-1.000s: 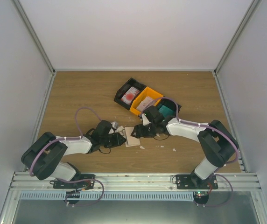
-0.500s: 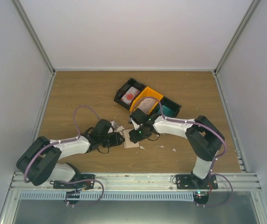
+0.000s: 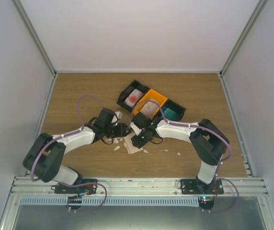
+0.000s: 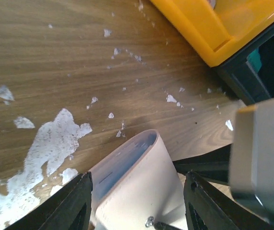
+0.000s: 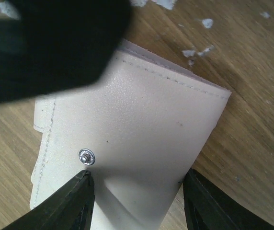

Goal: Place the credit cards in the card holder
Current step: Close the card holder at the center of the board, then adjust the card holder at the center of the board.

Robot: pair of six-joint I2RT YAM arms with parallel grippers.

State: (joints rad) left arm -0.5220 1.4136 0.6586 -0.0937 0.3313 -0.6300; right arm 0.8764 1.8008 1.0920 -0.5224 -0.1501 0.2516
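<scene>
The brown wooden desk sat inside white walls. Two arms reached in from the near edge and met close together near the middle. The left arm came from the left side and the right arm came from the right side.

Behind them three bins lay in a row, touching side by side: a black bin, an orange bin and a second black bin. The credit cards were in the bins. The white card with a red mark lay in the first black bin. The pale card lay in the orange bin. The teal card lay in the second black bin.

The card holder lay on the desk just in front of the bins, under both hands.

The left hand had its fingers apart. A curled flap of the card holder showed between them. I could not tell if they touched it. The right hand had its fingers apart too, low over the holder's flat beige face.

A small metal snap sat on that face. Little white scraps dotted the wood.
</scene>
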